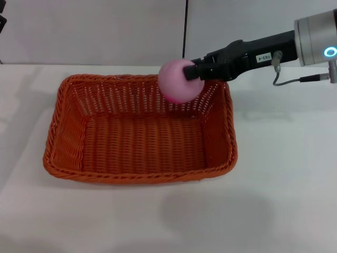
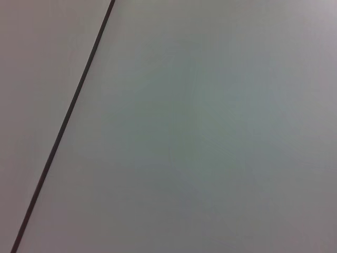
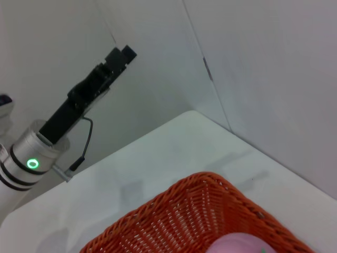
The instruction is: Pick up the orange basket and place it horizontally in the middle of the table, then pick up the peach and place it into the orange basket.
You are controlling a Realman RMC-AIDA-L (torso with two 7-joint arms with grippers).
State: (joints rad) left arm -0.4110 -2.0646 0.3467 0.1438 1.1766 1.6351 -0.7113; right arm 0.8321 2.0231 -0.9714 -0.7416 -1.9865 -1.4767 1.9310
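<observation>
The orange basket [image 1: 138, 176] lies lengthwise across the middle of the white table [image 1: 284, 179], open side up and with nothing inside. My right gripper [image 1: 192, 71] reaches in from the right and is shut on the pink peach [image 1: 177, 82], which hangs above the basket's far right corner, higher than the rim. The right wrist view shows the basket's braided rim [image 3: 196, 185] and the top of the peach [image 3: 238, 245] at its lower edge. My left gripper [image 3: 119, 57] is raised off the table beside the wall, far from the basket.
White wall panels with a dark vertical seam [image 1: 185, 29] stand behind the table. The left wrist view shows only wall and a seam [image 2: 63, 129]. Bare tabletop surrounds the basket on all sides.
</observation>
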